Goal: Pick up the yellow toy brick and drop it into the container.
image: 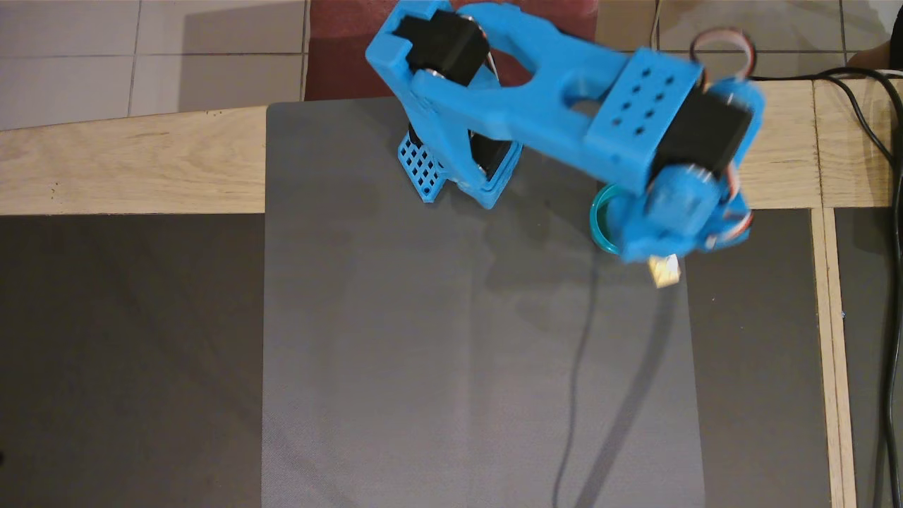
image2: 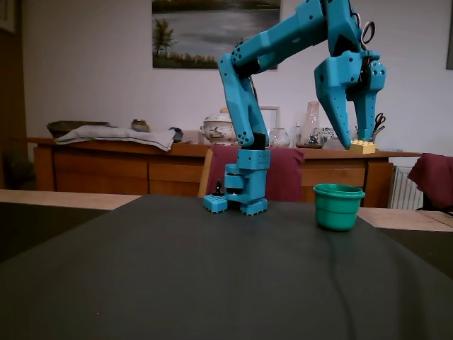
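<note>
My blue gripper (image2: 360,145) points down, shut on the yellow toy brick (image2: 362,147), which hangs well above the table. In the fixed view the brick is above and slightly right of the teal container (image2: 338,206). From overhead the brick (image: 664,270) shows just below the gripper (image: 667,261), past the near right edge of the container (image: 600,222). The arm covers most of the cup there, leaving only its left rim visible.
The arm's base (image: 430,166) stands at the back of the grey mat (image: 437,339). A black cable (image: 875,134) runs along the right side of the wooden table (image: 127,166). In the fixed view a sideboard (image2: 141,166) with jars stands behind.
</note>
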Action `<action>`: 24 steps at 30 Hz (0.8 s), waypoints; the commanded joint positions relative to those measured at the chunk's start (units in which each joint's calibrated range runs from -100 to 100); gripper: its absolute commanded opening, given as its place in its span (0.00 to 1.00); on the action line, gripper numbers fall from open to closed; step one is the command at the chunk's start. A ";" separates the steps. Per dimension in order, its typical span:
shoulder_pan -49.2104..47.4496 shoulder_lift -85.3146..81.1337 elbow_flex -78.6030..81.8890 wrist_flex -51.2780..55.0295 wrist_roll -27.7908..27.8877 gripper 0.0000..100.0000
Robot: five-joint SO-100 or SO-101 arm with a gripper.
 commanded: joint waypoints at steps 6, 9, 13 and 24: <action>-2.84 -0.63 3.42 2.29 -1.03 0.00; -2.92 -0.71 7.12 2.29 -1.03 0.00; -3.54 -0.71 9.56 2.29 -1.03 0.00; -9.34 -0.54 12.18 2.29 -2.28 0.00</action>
